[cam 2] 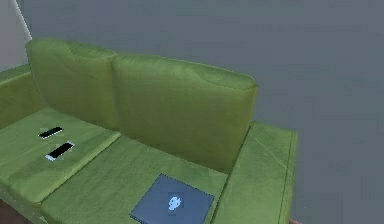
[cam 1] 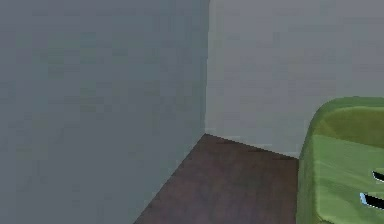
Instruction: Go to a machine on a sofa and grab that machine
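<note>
Machine: a flat blue-grey slab [cam 2: 172,203] with a pale mark at its centre, probably a closed laptop. It lies flat on the sofa's seat at the arm side view's bottom edge, just left of the middle.
Seat: the slab rests on the cushion next to the armrest [cam 2: 268,165] and looks apart from it. The cushion will likely give under pressure.
Other things on the seat: two small dark flat things [cam 2: 50,131] and [cam 2: 60,150] lie on the next cushion toward the arm side view's left, well apart from the slab. They look like phones.
Sofa: green [cam 2: 180,100], with two back cushions, set against a grey wall [cam 2: 320,60].
Ahead: the forward view has a wall corner over dark floor [cam 1: 230,180], so there seems to be little room to drive on.
Gripper: I cannot tell its state.
Step in hand: the approach looks nearly done, and lining up the reach comes next.
Doing it well: make only a slight base correction so the slab sits on the arm's line. Come down low, take the slab by a near edge rather than its flat top, and lift it level so it does not slide.
Risk: the fingers could press it into the cushion or push it toward the backrest.
</note>
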{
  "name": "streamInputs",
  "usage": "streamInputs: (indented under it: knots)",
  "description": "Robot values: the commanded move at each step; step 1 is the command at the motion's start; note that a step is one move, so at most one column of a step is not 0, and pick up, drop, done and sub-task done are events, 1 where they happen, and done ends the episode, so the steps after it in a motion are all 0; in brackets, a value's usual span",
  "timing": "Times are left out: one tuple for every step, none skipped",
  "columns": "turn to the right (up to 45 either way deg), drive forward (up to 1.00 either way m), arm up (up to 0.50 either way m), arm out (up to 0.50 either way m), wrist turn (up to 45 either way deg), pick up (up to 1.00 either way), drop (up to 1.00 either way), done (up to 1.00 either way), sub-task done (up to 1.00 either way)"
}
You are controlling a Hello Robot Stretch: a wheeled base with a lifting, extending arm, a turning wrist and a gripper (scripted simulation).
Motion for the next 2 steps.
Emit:
streamInputs:
  knots:
    - [0.0,0.00,0.50,0.00,0.0,0.00,0.00,0.00,0.00]
    - [0.0,0.00,0.10,0.00,0.0,0.00,0.00,0.00,0.00]
